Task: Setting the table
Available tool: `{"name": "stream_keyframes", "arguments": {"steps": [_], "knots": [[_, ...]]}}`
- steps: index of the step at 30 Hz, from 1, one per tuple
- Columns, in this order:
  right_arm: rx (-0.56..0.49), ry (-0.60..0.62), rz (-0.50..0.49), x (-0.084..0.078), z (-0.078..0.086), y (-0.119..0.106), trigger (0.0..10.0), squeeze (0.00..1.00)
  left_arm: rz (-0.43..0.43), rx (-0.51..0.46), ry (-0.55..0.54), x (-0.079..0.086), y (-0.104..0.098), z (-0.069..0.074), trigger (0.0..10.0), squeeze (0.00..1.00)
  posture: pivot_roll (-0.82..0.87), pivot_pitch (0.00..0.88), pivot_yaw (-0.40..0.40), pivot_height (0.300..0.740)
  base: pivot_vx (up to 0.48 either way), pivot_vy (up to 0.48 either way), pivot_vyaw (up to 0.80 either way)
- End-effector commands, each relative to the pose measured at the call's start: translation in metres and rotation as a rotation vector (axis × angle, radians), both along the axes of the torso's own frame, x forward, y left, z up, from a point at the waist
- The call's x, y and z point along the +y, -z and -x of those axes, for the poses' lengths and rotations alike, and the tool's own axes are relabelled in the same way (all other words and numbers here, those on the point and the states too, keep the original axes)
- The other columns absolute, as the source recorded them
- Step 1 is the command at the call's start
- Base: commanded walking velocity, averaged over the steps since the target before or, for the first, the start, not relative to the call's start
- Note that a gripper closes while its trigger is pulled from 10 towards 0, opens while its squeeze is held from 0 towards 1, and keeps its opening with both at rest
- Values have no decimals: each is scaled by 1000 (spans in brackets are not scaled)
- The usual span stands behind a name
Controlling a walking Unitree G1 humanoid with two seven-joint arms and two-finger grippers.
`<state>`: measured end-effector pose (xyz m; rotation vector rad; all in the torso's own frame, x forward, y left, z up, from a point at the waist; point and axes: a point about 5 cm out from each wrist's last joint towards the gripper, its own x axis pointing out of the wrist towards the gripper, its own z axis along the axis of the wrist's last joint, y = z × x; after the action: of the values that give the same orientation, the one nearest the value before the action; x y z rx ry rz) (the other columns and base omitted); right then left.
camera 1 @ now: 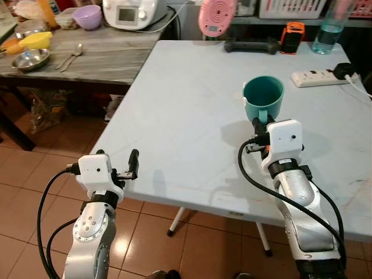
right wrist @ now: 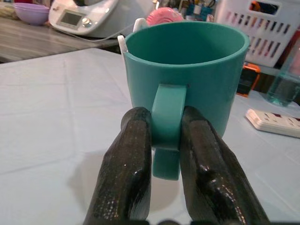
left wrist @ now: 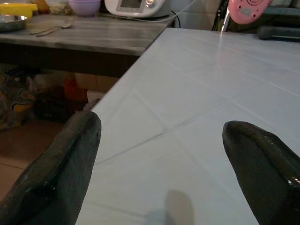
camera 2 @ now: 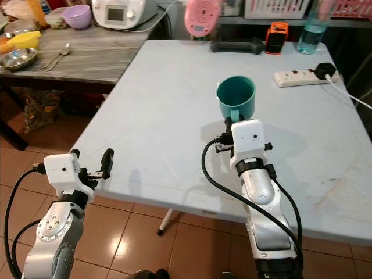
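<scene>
- Where the white folding table [camera 1: 192, 104] ends at its near edge, the left gripper [camera 1: 129, 168] hangs above the near-left corner, fingertips over the tabletop. Fingers [left wrist: 56, 173] spread wide, holding nothing; judged to be parked clear of the work.
- Right gripper [right wrist: 165, 136], reaching in over the near edge, right of centre. Fingers [right wrist: 129, 164] pressed together on the handle of the teal mug [camera 1: 263, 97], one either side of the loop. Pinching the handle probably keeps the mug upright and the rim free.
- Teal mug, upright, mouth up, handle turned toward the near edge. A shadow lies beneath it on the table; whether the base touches the top cannot be told. Judged to be the item being set out.
- Far-right edge: white power strip [camera 1: 317, 77] with a black plug, cable trailing off the right side.
- Far edge of the table: black bar-shaped object [camera 1: 251, 45], orange-and-black device [camera 1: 292, 36], clear bottle [camera 1: 327, 36], pink round object [camera 1: 216, 16]. Kept well apart from the mug.
- Grey side table [camera 1: 104, 55] beyond the far-left corner: steel bowl [camera 1: 30, 59], spoons [camera 1: 71, 56], purple bowl [camera 1: 88, 16], white cooker [camera 1: 135, 13]. Likely the store of tableware not yet brought over.
</scene>
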<state>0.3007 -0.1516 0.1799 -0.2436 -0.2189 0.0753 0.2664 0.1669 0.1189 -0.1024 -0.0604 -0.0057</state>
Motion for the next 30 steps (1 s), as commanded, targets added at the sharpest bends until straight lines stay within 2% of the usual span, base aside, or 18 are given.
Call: {"name": "stream_keyframes", "arguments": {"steps": [1, 19, 30], "knots": [[-36, -11, 2, 3, 1, -8, 10000, 0, -17, 3, -1, 3, 1, 0, 10000, 0, -185, 112, 119, 740, 0, 398, 0], [-55, 0, -1, 3, -5, -14, 10000, 0, -31, 6, 2, 3, 2, 1, 10000, 0, -178, 119, 123, 740, 0, 415, 0], [-63, 1, -1, 5, -7, -16, 10000, 0, -34, 3, 4, 0, 2, -1, 10000, 0, -177, 121, 122, 740, 0, 468, -420]]}}
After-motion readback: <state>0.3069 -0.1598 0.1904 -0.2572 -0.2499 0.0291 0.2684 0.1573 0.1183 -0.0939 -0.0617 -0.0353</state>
